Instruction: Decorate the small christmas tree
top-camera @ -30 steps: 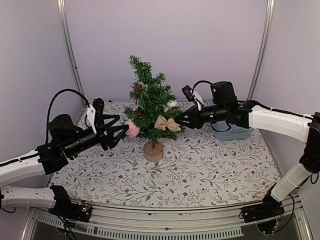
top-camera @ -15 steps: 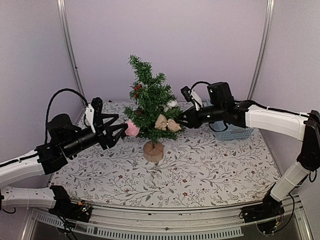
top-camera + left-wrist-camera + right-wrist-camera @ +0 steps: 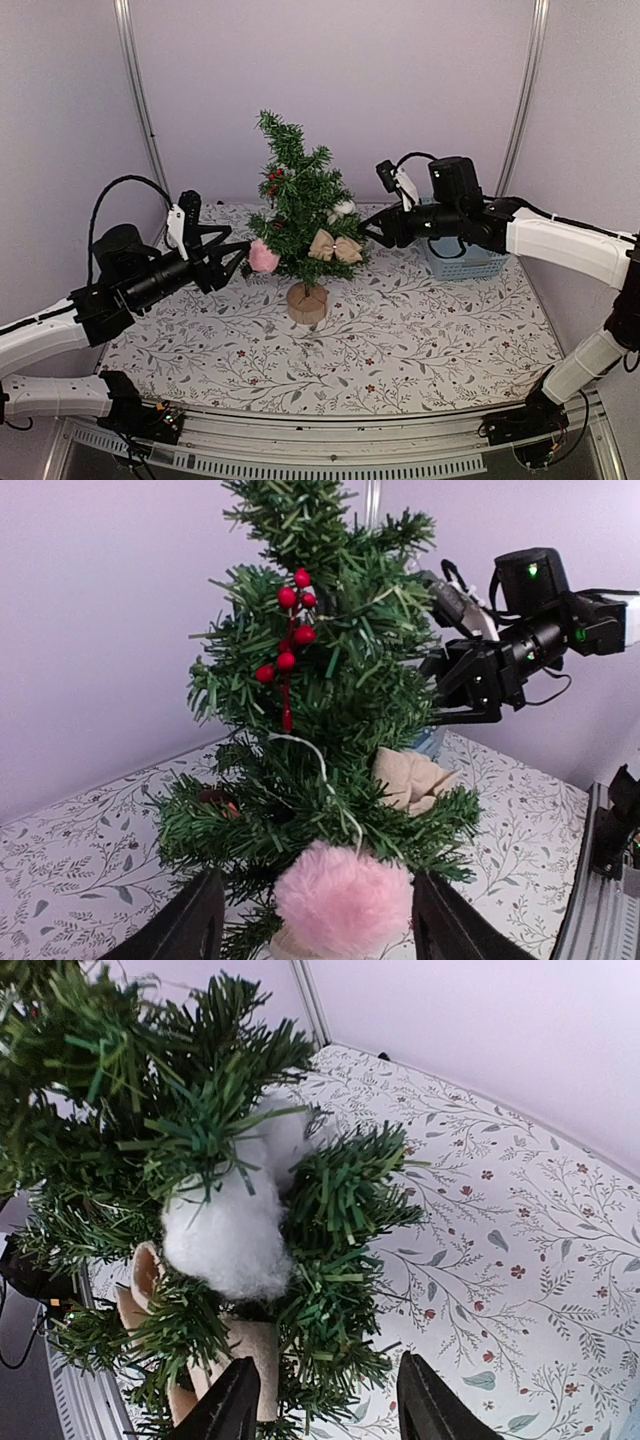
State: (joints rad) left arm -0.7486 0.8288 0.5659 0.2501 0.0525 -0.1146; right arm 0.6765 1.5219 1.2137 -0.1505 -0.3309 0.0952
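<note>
The small christmas tree [image 3: 300,205] stands mid-table on its wooden stump [image 3: 307,302]. It carries red berries [image 3: 290,630], a white cotton tuft [image 3: 225,1230], a beige bow [image 3: 335,247] and a pink pompom [image 3: 343,900]. The pompom hangs by a white loop from a low left branch. My left gripper [image 3: 320,925] is open, with a finger on either side of the pompom. The right gripper [image 3: 330,1410] is open at the tree's right side, with green branch tips between its fingers and the bow just to their left. In the top view the left gripper [image 3: 235,260] and right gripper [image 3: 370,234] flank the tree.
A blue basket [image 3: 460,262] sits at the back right under the right arm. The floral tablecloth [image 3: 400,330] covers the table. Metal frame posts [image 3: 140,100] stand at the back corners against the lilac walls.
The right gripper has opened wider and drawn back up and to the right, away from the bow. The left gripper has hardly moved and stays open around the pompom.
</note>
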